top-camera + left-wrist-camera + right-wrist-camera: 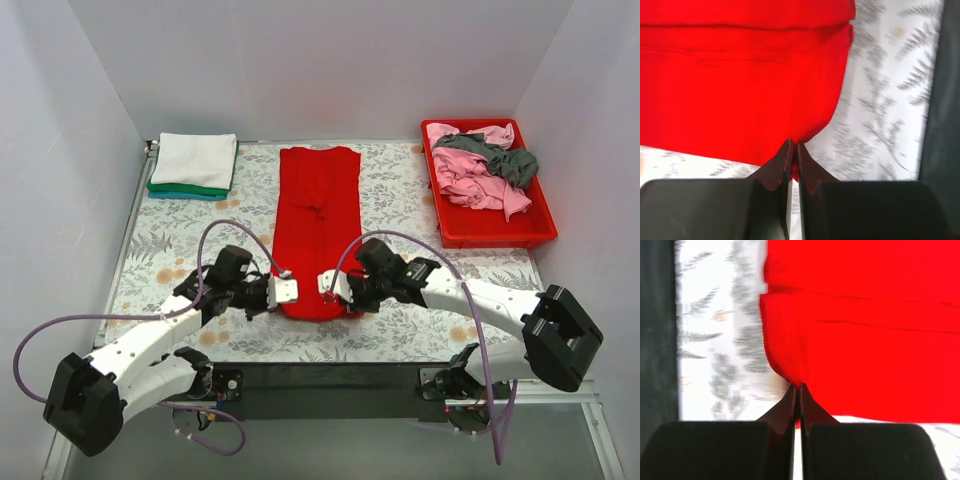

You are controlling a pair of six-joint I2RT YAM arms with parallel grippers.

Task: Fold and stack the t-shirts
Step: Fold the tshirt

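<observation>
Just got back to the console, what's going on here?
Both arms are on the red t-shirt, folded into a long strip down the middle of the table. The left gripper and the right gripper are each shut on one of its near corners. A folded stack, white on green, sits at the far left. Pink and grey shirts lie crumpled in the red tray at the far right, not yet folded.

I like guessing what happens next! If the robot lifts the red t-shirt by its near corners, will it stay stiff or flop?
Probably flop: the red t-shirt is thin cloth folded into a long strip, with soft creases. It should hang and sag between both shut jaws. Likely light too, since tiny pinches at two corners grip it.
</observation>
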